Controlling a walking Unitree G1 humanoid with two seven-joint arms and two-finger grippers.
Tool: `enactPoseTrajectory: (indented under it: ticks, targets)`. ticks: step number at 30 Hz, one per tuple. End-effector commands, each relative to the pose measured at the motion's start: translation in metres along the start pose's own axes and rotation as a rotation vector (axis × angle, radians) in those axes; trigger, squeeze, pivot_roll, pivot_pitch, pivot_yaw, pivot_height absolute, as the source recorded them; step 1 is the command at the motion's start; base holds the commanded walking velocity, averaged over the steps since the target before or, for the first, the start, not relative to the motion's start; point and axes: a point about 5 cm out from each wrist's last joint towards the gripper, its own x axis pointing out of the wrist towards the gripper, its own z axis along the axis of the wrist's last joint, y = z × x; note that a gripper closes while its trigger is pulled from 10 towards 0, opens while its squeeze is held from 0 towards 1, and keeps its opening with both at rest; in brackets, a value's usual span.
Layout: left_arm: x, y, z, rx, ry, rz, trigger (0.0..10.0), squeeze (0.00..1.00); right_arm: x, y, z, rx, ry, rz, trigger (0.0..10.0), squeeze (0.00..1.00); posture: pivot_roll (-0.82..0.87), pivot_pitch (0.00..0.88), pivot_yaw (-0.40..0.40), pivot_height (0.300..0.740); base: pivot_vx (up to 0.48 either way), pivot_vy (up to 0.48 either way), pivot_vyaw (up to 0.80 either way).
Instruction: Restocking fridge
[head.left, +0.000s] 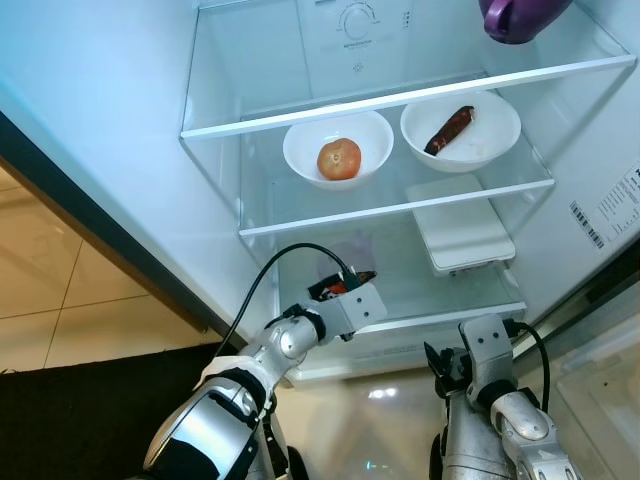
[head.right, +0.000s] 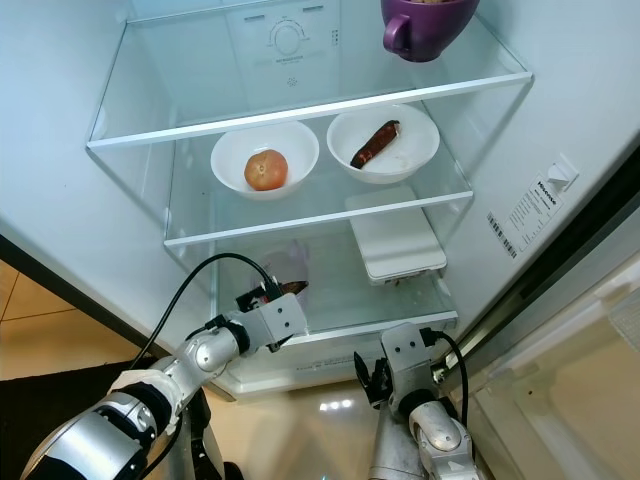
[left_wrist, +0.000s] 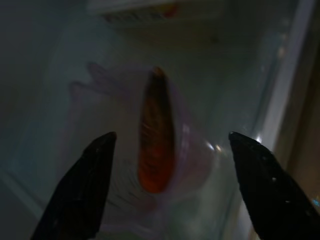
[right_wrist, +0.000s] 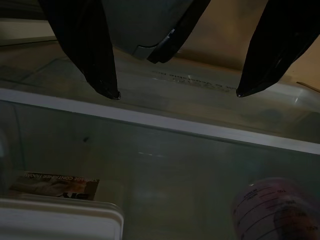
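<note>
Open fridge (head.left: 250, 60) ahead: left gripper (left_wrist: 167, 190) reaches onto the bottom shelf, fingers spread wide around a sausage in a plastic cup, not gripping. Right gripper (right_wrist: 177, 95) waits near, open, empty.

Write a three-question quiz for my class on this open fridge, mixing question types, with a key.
1. True or false: the round orange-red tomato lies in the left white bowl.
2. Which shelf holds the purple ceramic mug? A. top B. middle C. bottom
3. Fill in: the left gripper points its open jaws at a clear plastic cup holding a long orange ______.

Key
1. True
2. A
3. sausage; the dim left wrist view shows no more.
</note>
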Motion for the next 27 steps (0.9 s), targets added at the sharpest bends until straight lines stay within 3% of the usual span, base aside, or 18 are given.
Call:
enactPoseTrajectory:
  ticks: [1,6,10,12,13,18,20,21,24,27]
  targets:
    - [-0.001,0.006,0.001,-0.014,-0.03,0.017,10.0,1.0,-0.001,0.005,-0.003,0.014,0.021,0.009,10.0,0.0,-0.1,0.319,0.11,0.447,0.0,0.0,0.0]
    - [0.0,0.014,0.018,-0.027,-0.158,0.012,10.0,1.0,0.002,0.005,0.0,0.017,0.015,0.01,10.0,0.0,-0.09,0.308,0.11,0.447,0.0,0.0,0.0]
    - [-0.005,0.008,0.025,-0.046,-0.248,-0.059,10.0,1.0,0.004,0.004,0.003,0.019,0.006,0.009,10.0,0.0,-0.09,0.302,0.112,0.447,0.0,0.0,0.0]
    - [-0.01,0.004,0.024,-0.066,-0.282,-0.086,10.0,0.15,0.005,0.003,0.005,0.02,-0.001,0.006,10.0,0.0,-0.08,0.298,0.113,0.447,0.0,0.0,0.0]
    - [-0.014,0.001,0.022,-0.084,-0.296,-0.099,10.0,0.0,0.004,0.002,0.005,0.025,-0.008,0.003,10.0,0.0,-0.07,0.295,0.115,0.447,0.0,0.0,0.0]
    - [-0.028,-0.007,0.014,-0.14,-0.322,-0.116,10.0,0.0,0.006,0.0,0.01,0.074,-0.036,0.005,10.0,0.0,-0.06,0.286,0.114,0.447,0.0,0.0,0.0]
    - [-0.044,-0.018,0.006,-0.232,-0.322,-0.094,10.0,0.0,0.007,-0.001,0.019,0.112,-0.093,0.016,10.0,0.0,-0.05,0.272,0.111,0.447,0.0,0.0,0.0]
    - [-0.044,-0.018,0.006,-0.232,-0.322,-0.094,10.0,0.0,0.007,-0.001,0.019,0.112,-0.093,0.016,10.0,0.0,-0.05,0.272,0.111,0.447,0.0,0.0,0.0]
    - [-0.064,-0.033,0.001,-0.381,-0.314,-0.059,10.0,0.0,0.009,-0.003,0.021,0.138,-0.115,0.018,10.0,0.0,-0.04,0.259,0.105,0.462,0.0,0.0,0.0]
    - [-0.07,-0.037,-0.001,-0.421,-0.306,-0.049,10.0,0.0,0.01,-0.002,0.021,0.142,-0.11,0.026,10.0,0.0,-0.03,0.253,0.102,0.467,0.0,0.0,0.0]
